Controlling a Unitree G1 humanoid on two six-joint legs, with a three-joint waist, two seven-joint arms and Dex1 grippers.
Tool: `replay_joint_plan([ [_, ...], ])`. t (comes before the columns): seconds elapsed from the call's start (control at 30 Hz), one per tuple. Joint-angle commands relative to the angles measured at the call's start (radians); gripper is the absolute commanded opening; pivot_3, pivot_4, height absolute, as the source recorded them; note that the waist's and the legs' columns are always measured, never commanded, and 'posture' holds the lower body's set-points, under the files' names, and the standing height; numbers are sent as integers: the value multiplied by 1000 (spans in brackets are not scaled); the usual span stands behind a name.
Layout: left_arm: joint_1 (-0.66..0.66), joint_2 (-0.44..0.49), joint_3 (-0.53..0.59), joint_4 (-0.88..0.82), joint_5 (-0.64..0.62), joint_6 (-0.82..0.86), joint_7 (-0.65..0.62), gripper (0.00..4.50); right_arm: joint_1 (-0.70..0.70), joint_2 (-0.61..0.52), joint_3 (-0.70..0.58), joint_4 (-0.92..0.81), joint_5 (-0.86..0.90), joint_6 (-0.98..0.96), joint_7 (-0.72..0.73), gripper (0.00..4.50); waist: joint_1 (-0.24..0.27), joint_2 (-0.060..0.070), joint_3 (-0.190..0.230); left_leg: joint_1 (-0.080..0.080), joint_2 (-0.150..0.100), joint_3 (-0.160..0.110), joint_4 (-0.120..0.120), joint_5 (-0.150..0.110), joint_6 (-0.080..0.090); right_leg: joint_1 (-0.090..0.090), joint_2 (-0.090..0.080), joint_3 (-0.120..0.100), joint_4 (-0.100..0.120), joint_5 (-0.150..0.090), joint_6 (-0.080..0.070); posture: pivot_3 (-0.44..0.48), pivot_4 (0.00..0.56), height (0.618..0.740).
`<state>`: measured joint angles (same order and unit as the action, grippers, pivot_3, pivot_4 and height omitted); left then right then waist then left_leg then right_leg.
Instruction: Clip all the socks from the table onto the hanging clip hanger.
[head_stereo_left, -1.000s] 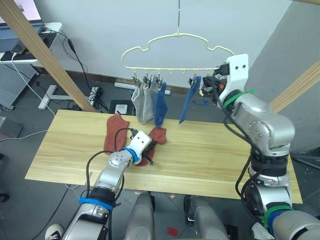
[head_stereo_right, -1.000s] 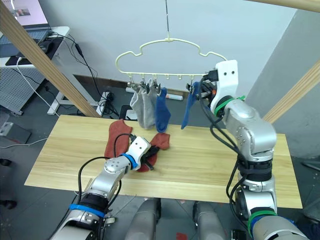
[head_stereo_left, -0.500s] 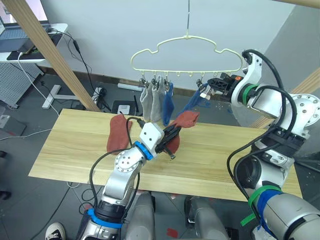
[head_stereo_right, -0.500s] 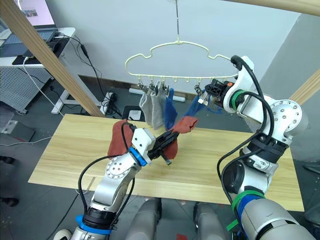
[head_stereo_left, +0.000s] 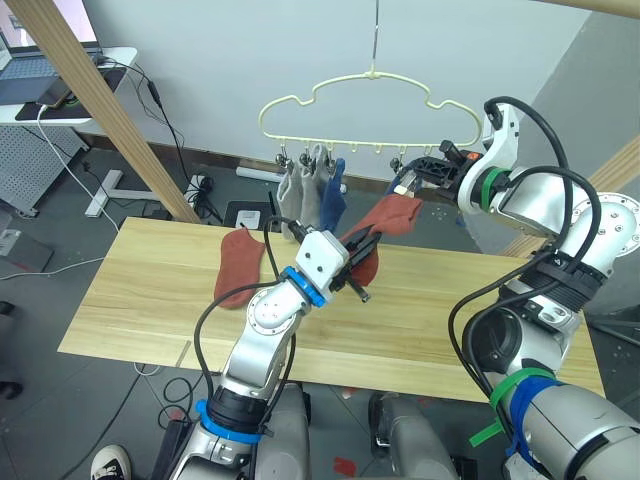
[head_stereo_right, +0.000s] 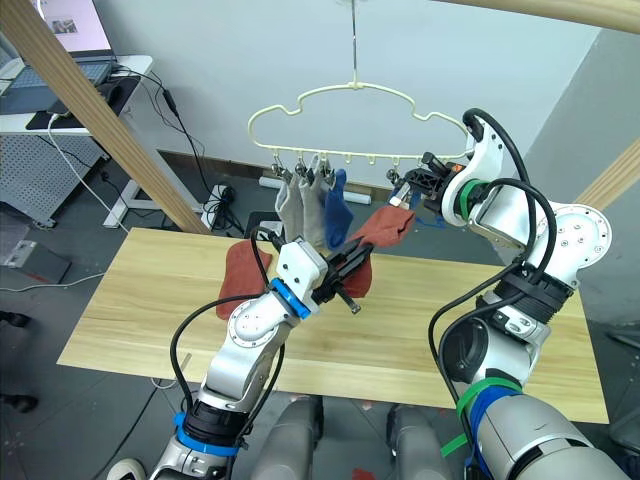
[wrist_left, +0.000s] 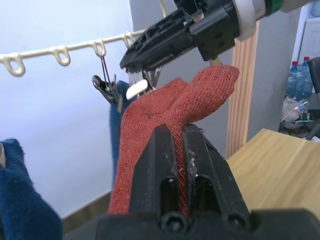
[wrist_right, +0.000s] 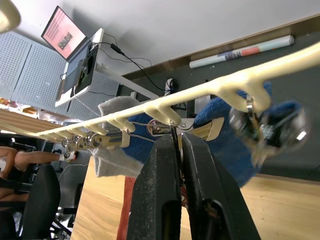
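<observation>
4 socks hang from the clip hanger (head_stereo_left: 370, 90); the left gripper (head_stereo_left: 362, 245), closed on a rust-red sock (head_stereo_left: 385, 220), lifts it toward a clip pinched by the right gripper (head_stereo_left: 412, 178); another rust-red sock (head_stereo_left: 238, 262) lies on the table (head_stereo_left: 130, 300).

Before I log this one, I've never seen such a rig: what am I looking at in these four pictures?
A two-armed humanoid robot. Two pictures come from its head, looking down over a wooden table; two come from cameras on its wrists. The left gripper holds a rust-red sock lifted toward a pale clip hanger, its jaws shut on the fabric. The right gripper pinches one of the hanger's metal clips. Grey socks and blue socks already hang. Another red sock lies on the table.
</observation>
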<state>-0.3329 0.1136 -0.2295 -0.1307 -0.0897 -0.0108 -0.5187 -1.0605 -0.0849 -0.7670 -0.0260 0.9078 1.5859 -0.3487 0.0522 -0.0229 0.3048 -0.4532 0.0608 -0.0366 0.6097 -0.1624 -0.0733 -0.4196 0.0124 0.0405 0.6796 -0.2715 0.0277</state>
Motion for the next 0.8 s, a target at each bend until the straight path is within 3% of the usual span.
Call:
replay_joint_plan([
  [0.03, -14, -14, -1, 6, -10, -33, 4, 32, 45, -12, -40, 30, 40, 29, -122, 0, -2, 0, 0, 0, 0, 0, 0, 0, 0, 0, 0, 0, 0, 0, 0, 67, 280, 740],
  [0.43, -52, -24, 0, 53, -9, -66, 12, 32, 57, -25, -36, 65, 246, 29, -289, 0, -3, 0, 0, -1, 0, 0, 0, 0, 0, 0, 0, 0, 0, 0, 0, 64, 286, 740],
  [0.53, -51, -23, -3, 51, -11, -64, 7, 0, 53, -35, -33, 70, 285, 29, -289, 862, -3, 0, 0, -1, 0, 0, 0, 0, 0, 0, 0, 0, 0, 0, 0, 63, 286, 740],
  [0.8, -63, -26, -11, 75, -19, -58, -12, 0, 77, -143, 31, 43, 452, 25, -115, 3887, -33, 0, 0, -7, 0, 0, 0, 0, 0, -6, 0, 0, 0, 0, -1, 40, 285, 740],
])
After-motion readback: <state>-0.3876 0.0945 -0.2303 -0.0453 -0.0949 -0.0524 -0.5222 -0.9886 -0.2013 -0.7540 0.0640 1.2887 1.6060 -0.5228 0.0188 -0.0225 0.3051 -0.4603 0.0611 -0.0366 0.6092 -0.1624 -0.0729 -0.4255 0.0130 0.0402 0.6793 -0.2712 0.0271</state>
